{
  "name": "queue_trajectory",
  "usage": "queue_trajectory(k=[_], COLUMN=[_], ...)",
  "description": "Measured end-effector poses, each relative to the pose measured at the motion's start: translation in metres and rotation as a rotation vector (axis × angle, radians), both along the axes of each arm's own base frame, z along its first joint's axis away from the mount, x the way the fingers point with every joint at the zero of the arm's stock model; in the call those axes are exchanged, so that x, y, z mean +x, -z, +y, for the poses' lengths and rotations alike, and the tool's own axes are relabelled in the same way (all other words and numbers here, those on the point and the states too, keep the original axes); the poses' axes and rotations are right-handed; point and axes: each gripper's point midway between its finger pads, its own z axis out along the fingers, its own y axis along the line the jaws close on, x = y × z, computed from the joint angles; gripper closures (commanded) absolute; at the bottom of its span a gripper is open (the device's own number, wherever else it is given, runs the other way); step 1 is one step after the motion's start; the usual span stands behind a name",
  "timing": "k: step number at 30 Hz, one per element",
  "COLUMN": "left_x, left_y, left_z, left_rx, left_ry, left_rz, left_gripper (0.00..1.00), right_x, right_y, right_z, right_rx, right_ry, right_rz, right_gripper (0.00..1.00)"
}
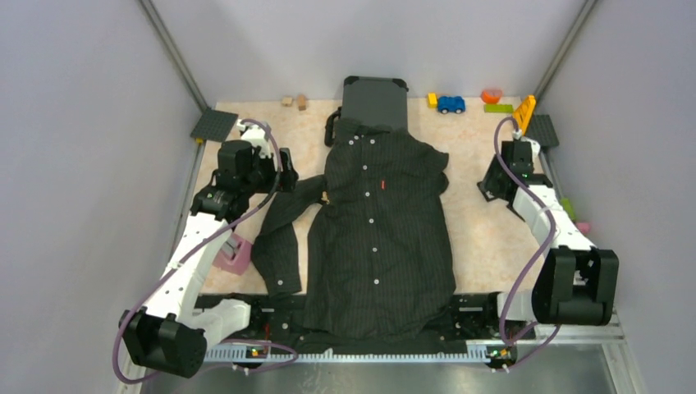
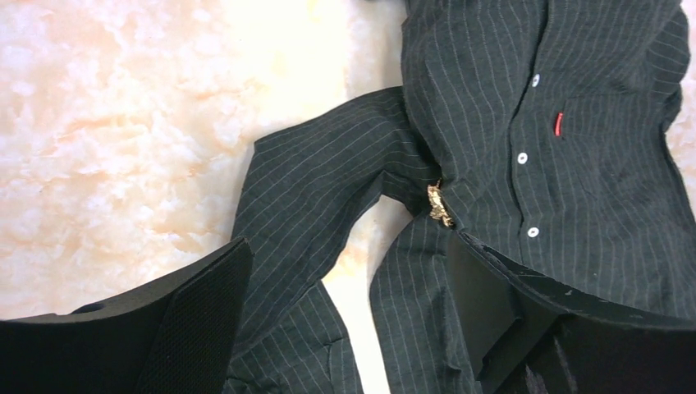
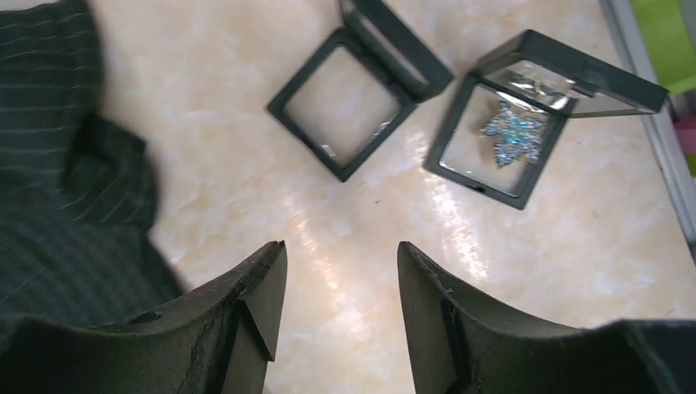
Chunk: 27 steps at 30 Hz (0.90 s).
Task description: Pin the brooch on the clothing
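The black pinstriped shirt (image 1: 382, 230) lies flat and buttoned in the middle of the table, collar toward the far side, with a tiny red chest tag (image 2: 559, 123). A small gold brooch (image 2: 439, 205) sits on the shirt (image 2: 574, 164) where the left sleeve meets the body. My left gripper (image 2: 349, 275) is open and empty, hovering over that sleeve just short of the brooch. My right gripper (image 3: 341, 254) is open and empty above bare table. Beyond it lie an empty open black box (image 3: 349, 107) and an open box holding a glittery silver-blue leaf brooch (image 3: 510, 133).
A dark grey suitcase (image 1: 375, 100) lies at the far side under the collar. Toys line the back edge: wooden blocks (image 1: 294, 102), a blue car (image 1: 451, 104), an orange bowl (image 1: 492, 95). Black baseplates (image 1: 214, 125) sit at the back corners. A pink object (image 1: 235, 254) lies by the left arm.
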Motion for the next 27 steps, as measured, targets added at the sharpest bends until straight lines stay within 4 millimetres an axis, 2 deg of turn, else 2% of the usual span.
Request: queue_trajectory(k=[6, 12, 17, 27], left_x=[0.002, 0.002, 0.001, -0.001], left_y=[0.002, 0.005, 0.006, 0.015], left_z=[0.007, 0.009, 0.009, 0.010], left_rx=[0.031, 0.043, 0.048, 0.063], left_ry=[-0.027, -0.030, -0.027, -0.026], left_rz=[-0.004, 0.003, 0.007, 0.039], left_gripper=[0.08, 0.08, 0.08, 0.08], right_x=[-0.004, -0.001, -0.002, 0.011], right_y=[0.026, 0.047, 0.068, 0.073], right_z=[-0.047, -0.086, -0.100, -0.117], right_rx=[-0.036, -0.080, -0.143, -0.227], right_ry=[0.143, 0.234, 0.240, 0.247], right_rz=[0.058, 0.092, 0.166, 0.196], right_gripper=[0.47, 0.50, 0.54, 0.60])
